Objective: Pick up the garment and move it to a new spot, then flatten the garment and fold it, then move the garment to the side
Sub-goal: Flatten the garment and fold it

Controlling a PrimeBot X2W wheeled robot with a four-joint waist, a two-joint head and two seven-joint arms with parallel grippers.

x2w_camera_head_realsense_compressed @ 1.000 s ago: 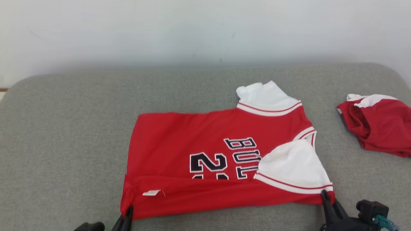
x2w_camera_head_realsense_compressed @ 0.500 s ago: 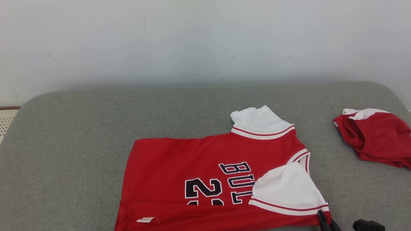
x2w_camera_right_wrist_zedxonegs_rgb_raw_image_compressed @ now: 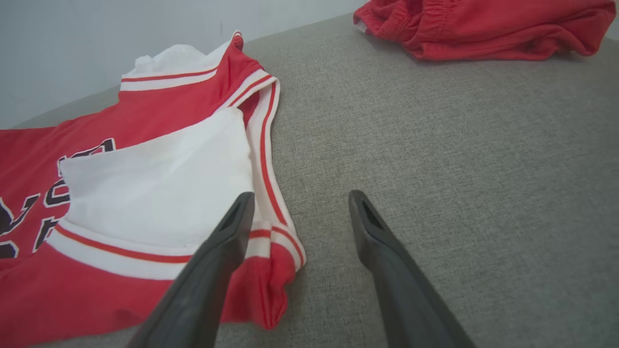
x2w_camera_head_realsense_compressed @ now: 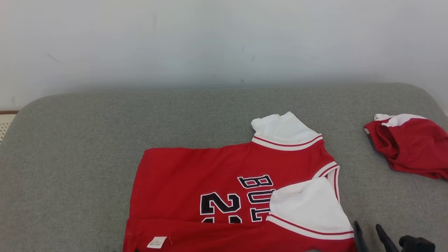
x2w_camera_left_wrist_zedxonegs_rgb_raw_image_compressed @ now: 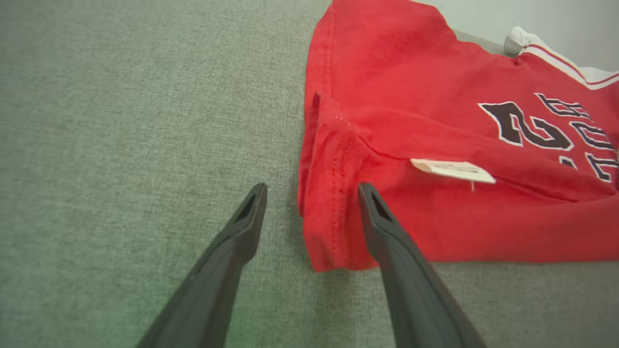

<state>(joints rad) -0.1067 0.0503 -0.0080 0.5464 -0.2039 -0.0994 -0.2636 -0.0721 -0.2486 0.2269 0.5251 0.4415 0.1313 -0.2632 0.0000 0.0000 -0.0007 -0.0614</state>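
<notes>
The garment (x2w_camera_head_realsense_compressed: 196,182) is a red jersey with white sleeves and dark lettering, lying flat on the grey cushion (x2w_camera_head_realsense_compressed: 87,140) with its near long edge folded over itself. In the left wrist view my left gripper (x2w_camera_left_wrist_zedxonegs_rgb_raw_image_compressed: 313,186) stands open, its fingers straddling the hem corner of the garment (x2w_camera_left_wrist_zedxonegs_rgb_raw_image_compressed: 435,121), one finger over the cloth and one over the cushion. My right gripper (x2w_camera_right_wrist_zedxonegs_rgb_raw_image_compressed: 301,194) is open too, just off the sleeve-side corner of the garment (x2w_camera_right_wrist_zedxonegs_rgb_raw_image_compressed: 145,183). In the head view the right gripper (x2w_camera_head_realsense_compressed: 366,224) shows at the bottom right, beside the folded white sleeve.
A second red and white piece of clothing (x2w_camera_head_realsense_compressed: 409,147) lies crumpled at the cushion's right end, also seen as the red heap (x2w_camera_right_wrist_zedxonegs_rgb_raw_image_compressed: 483,24). A pale wall (x2w_camera_head_realsense_compressed: 224,42) runs behind the cushion. The cushion's rounded left end drops off near a beige strip (x2w_camera_head_realsense_compressed: 5,122).
Both grippers were shut on the near corners of the garment and now stand open, clear of the cloth. The head camera has shifted, so the whole picture sits lower.
</notes>
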